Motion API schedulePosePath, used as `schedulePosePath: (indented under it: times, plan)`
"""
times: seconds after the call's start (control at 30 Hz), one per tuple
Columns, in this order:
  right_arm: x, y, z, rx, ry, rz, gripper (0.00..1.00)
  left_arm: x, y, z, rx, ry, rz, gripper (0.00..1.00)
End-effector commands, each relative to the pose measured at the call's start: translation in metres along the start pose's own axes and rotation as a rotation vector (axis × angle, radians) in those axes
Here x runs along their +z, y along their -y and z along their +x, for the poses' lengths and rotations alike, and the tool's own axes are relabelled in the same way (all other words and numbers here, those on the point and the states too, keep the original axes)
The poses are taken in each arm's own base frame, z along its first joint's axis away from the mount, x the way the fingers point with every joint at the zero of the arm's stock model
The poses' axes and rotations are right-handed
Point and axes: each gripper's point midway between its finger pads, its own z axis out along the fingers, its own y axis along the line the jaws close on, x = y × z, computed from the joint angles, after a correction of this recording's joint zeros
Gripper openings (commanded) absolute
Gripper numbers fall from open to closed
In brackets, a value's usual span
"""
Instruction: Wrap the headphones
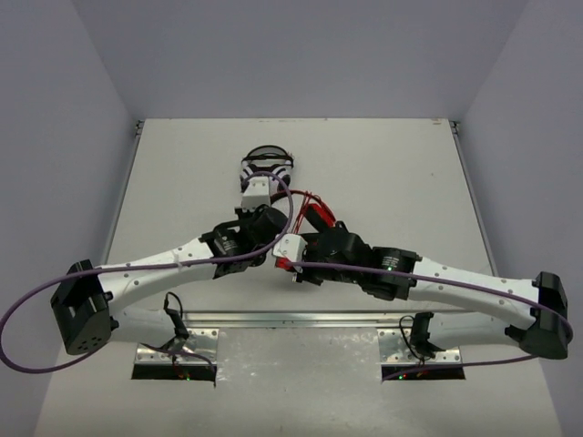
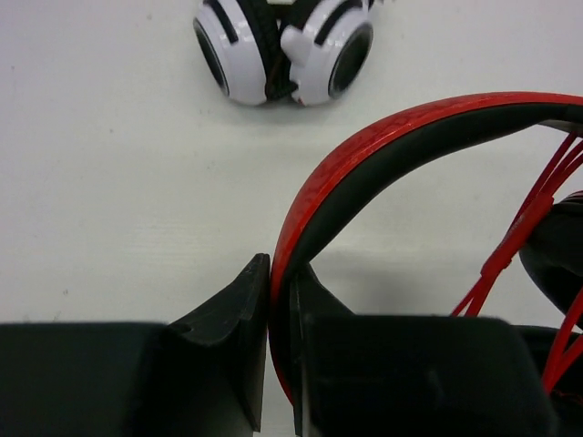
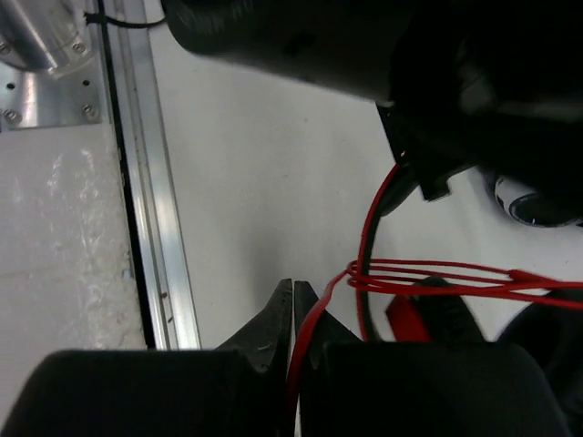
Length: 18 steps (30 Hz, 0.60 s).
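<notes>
The red headphones (image 2: 383,137) are held up above mid-table, with the black-lined headband arching right and a black ear pad (image 2: 560,246) at the right edge. My left gripper (image 2: 278,269) is shut on the lower end of the headband. The thin red cable (image 3: 314,328) runs from several loops (image 3: 437,273) across the headphones down between the fingers of my right gripper (image 3: 293,289), which is shut on it. In the top view the headphones (image 1: 314,211) show partly between the left gripper (image 1: 276,214) and the right gripper (image 1: 284,262); the arms hide the rest of them.
White-and-black headphones (image 2: 282,45) sit just beyond the red ones and also show in the top view (image 1: 268,165). A metal rail (image 3: 150,209) runs along the table's near edge by the arm bases. Purple arm cables (image 1: 273,246) loop over both arms.
</notes>
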Motion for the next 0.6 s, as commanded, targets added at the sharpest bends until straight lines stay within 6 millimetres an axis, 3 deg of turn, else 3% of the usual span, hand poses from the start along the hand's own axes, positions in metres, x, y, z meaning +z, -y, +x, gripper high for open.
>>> schedulePosePath:
  times: [0.0, 0.03, 0.1, 0.17, 0.3, 0.33, 0.4, 0.57]
  plan:
    - [-0.013, -0.013, -0.03, -0.129, 0.024, -0.131, 0.01, 0.006, 0.022, 0.01, 0.031, 0.0, 0.129, 0.0]
    - [-0.012, -0.021, -0.021, -0.138, -0.02, -0.182, 0.01, 0.009, 0.019, 0.025, 0.065, -0.023, 0.132, 0.0]
    - [-0.013, -0.029, -0.026, -0.17, -0.025, -0.25, 0.01, 0.009, 0.028, 0.04, 0.118, -0.061, 0.202, 0.0]
    - [-0.009, -0.043, -0.016, -0.193, -0.066, -0.34, 0.01, 0.006, 0.037, 0.057, 0.173, -0.11, 0.284, 0.0]
    - [-0.002, -0.051, -0.006, -0.197, -0.068, -0.371, 0.01, -0.004, 0.049, 0.061, 0.177, -0.117, 0.39, 0.0]
    - [-0.001, -0.055, 0.004, -0.192, -0.077, -0.377, 0.01, -0.009, 0.054, 0.062, 0.175, -0.125, 0.425, 0.0]
    - [-0.003, -0.054, -0.001, -0.191, -0.025, -0.358, 0.01, -0.016, 0.056, 0.058, 0.173, -0.114, 0.465, 0.0]
    - [-0.008, -0.05, 0.01, -0.144, -0.018, -0.316, 0.01, -0.024, 0.05, 0.06, 0.182, -0.143, 0.473, 0.0]
